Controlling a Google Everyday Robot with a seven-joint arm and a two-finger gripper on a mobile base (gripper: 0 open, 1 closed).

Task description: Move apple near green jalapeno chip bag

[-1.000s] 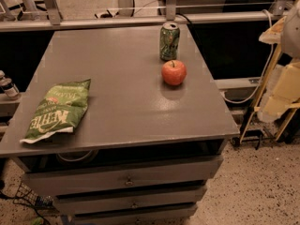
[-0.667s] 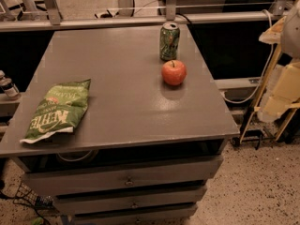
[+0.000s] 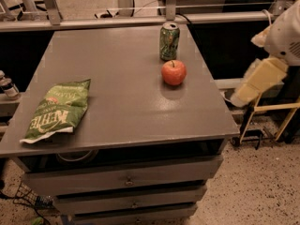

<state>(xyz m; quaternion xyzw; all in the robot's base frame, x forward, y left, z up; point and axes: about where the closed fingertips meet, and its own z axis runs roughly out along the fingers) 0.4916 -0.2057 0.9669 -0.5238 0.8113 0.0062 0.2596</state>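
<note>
Since the cream claw [image 3: 259,81], its state impossible to tell, hangs right of the grey counter [image 3: 117,78], reaching the round red apple [image 3: 174,72] may topple the green metal can [image 3: 169,41] just behind it.

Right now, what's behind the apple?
An upright green soda can stands just behind the apple. The table right behind the can is hidden. The hand hangs off its right side.

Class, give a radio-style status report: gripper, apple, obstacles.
Gripper right of table, apart from apple. Apple right rear, just in front of soda can. Green jalapeno chip bag front left; nothing between them.
</note>
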